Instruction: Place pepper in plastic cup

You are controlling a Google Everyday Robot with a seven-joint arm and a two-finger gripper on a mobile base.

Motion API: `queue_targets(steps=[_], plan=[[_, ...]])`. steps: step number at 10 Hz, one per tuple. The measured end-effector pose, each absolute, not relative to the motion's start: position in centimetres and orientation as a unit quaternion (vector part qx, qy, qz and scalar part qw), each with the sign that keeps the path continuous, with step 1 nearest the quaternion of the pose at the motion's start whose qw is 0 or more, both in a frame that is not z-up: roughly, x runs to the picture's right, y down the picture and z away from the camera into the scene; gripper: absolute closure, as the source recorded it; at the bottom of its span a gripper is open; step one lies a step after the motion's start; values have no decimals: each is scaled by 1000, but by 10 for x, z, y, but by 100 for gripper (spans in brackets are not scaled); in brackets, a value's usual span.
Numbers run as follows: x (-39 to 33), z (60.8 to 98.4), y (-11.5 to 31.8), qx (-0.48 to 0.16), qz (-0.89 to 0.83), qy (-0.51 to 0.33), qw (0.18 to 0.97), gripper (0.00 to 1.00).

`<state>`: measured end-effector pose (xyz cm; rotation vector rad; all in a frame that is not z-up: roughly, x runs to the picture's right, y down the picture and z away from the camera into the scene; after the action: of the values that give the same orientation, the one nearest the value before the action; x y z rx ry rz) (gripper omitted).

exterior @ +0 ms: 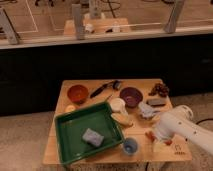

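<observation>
The red-orange pepper (149,135) lies on the wooden table (100,156) near its front right, partly hidden under my arm. The small light-blue plastic cup (130,146) stands upright at the table's front edge, just left of the pepper and right of the green tray. My gripper (157,134) is at the end of the white arm (182,125), which reaches in from the right. It is low over the table, right at the pepper. The arm's body covers most of the gripper.
A green tray (70,125) holds a grey sponge (92,137). A tan bread-like piece (122,119), white cup (117,104), purple bowl (131,96), orange bowl (77,93), black utensil (102,90), grapes (161,89) and a grey object (147,110) lie behind.
</observation>
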<state>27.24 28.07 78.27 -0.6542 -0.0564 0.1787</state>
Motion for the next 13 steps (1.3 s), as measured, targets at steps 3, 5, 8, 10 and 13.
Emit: queue_targets(steps=[3, 5, 8, 10, 13], plan=[[272, 786, 285, -313, 89, -30, 945, 40], [271, 786, 286, -308, 90, -31, 946, 59], [271, 782, 287, -300, 92, -33, 949, 91], [271, 780, 288, -296, 92, -30, 950, 100], [280, 766, 276, -278, 100, -23, 955, 100]])
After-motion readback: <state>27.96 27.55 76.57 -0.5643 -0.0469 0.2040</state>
